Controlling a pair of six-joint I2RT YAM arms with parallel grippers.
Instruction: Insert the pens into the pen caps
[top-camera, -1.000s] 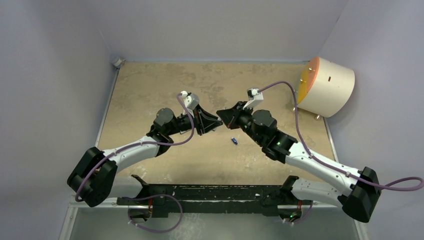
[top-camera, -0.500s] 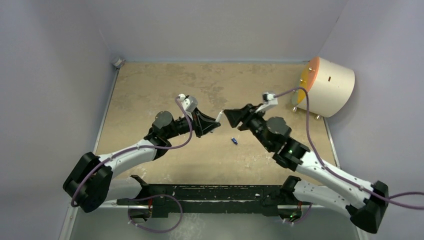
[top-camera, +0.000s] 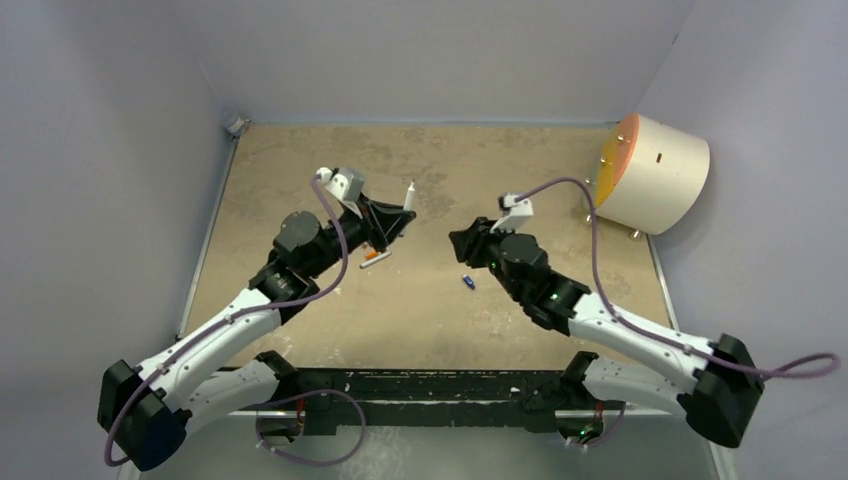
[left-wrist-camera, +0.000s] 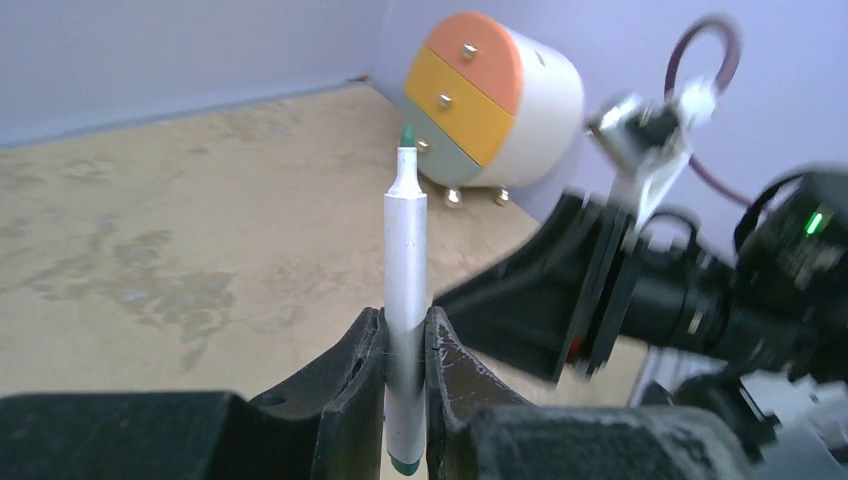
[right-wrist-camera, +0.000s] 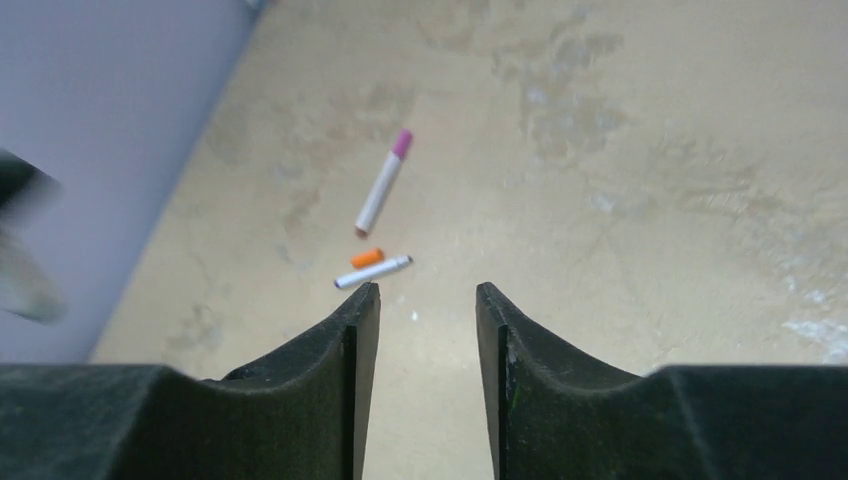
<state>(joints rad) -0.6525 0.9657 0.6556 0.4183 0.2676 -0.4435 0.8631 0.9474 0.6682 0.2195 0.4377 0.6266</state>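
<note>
Seemingly one pen (right-wrist-camera: 380, 192) already wore the pink cap (right-wrist-camera: 403, 143), while a second pen (right-wrist-camera: 373, 271) lay bare just beside the orange cap (right-wrist-camera: 367, 258). The left gripper (left-wrist-camera: 405, 325) pinched the third pen (left-wrist-camera: 406, 240) upright, uncapped; the right gripper (right-wrist-camera: 427, 300) gaped empty, the blue cap (top-camera: 467, 281) lying on the table (top-camera: 300, 170) near it.

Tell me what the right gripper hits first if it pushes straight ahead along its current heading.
Probably the left gripper, across from it: the right gripper, open, points nearly level toward the left one. Depth is unclear, so it might pass beneath instead.
</note>
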